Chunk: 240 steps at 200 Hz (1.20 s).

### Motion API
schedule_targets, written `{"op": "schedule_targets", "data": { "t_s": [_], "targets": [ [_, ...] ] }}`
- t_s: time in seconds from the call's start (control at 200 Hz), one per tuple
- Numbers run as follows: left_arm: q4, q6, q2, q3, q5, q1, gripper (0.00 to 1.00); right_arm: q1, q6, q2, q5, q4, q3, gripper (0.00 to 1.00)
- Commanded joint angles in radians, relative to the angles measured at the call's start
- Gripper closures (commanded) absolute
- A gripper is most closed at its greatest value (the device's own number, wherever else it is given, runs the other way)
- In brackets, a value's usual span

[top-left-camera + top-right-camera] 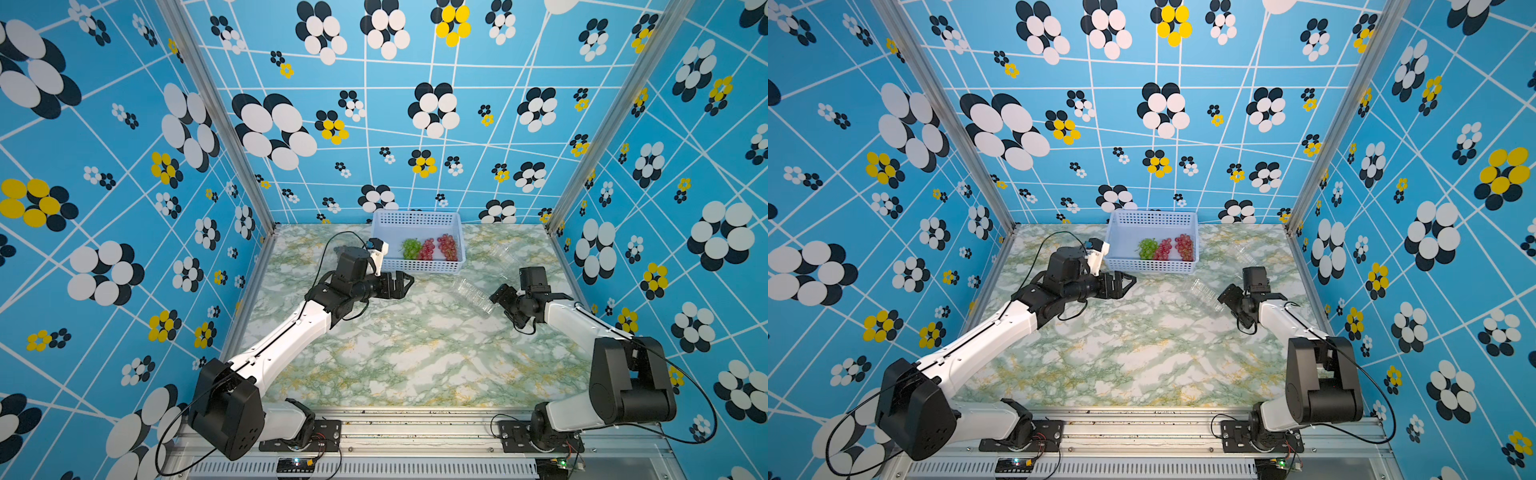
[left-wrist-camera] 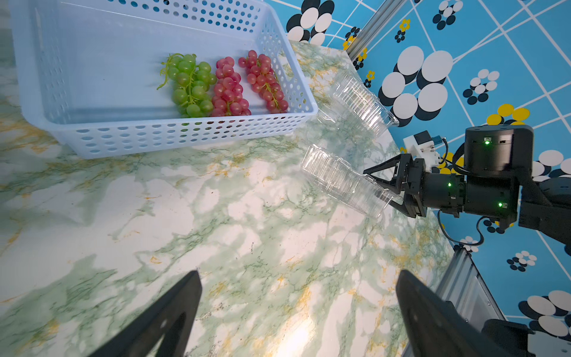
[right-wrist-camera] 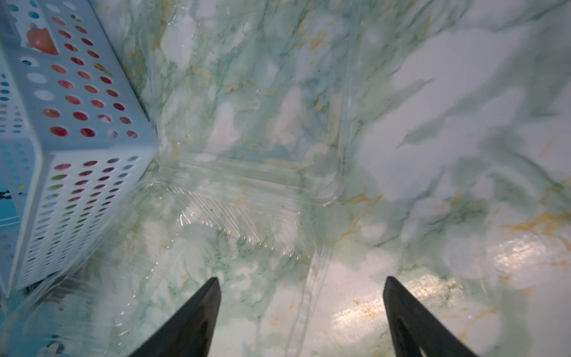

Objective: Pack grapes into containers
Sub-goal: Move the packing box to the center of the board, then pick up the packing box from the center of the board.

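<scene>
Robot lab test cell: alu frame [image 1: 262, 208], printed blue walls [image 1: 457, 62], L arm [image 1: 286, 340] & R arm [image 1: 573, 320] bolted to rail [image 1: 415, 424].

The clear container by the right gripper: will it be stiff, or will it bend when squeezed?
Probably very light: the clear container is thin see-through plastic, so a push may slide it over the smooth marble table. Its ribbed walls likely flex or buckle under a hard squeeze; a gentle grip seems wiser.
</scene>
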Motion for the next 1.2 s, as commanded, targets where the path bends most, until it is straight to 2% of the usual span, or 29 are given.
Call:
{"op": "schedule_targets", "data": {
  "t_s": [0.0,0.11,0.31,0.335,0.44,0.575,0.72,0.94,1.195],
  "targets": [
    [-0.018,0.021,-0.035,-0.031,-0.011,-0.003,0.00,0.006,-0.015,0.006,-0.057,0.033,-0.026,0.25],
    [-0.019,0.019,-0.033,-0.029,0.014,-0.003,0.00,0.018,-0.038,0.025,-0.083,0.038,-0.035,0.32],
    [-0.042,0.034,-0.041,0.000,0.049,-0.024,0.00,0.071,-0.044,0.040,-0.038,0.036,-0.028,0.46],
    [-0.046,0.033,-0.043,0.004,0.051,-0.024,0.01,0.116,-0.045,0.040,-0.025,0.031,-0.022,0.49],
    [-0.108,0.041,-0.052,0.040,0.051,-0.025,0.00,0.158,-0.047,0.039,0.006,0.019,-0.005,0.55],
    [-0.224,0.072,-0.059,0.111,0.051,-0.016,0.00,0.196,-0.055,0.031,0.043,0.006,0.004,0.70],
    [-0.223,0.031,-0.068,0.082,0.094,0.016,0.00,0.222,-0.075,0.026,0.077,0.001,0.002,0.85],
    [-0.164,-0.026,-0.067,0.009,0.186,0.030,0.00,0.286,-0.118,0.029,0.145,-0.034,0.027,0.92],
    [-0.128,-0.025,-0.059,-0.027,0.205,0.035,0.00,0.361,-0.152,0.006,0.266,-0.104,0.057,0.94]
  ]
}}
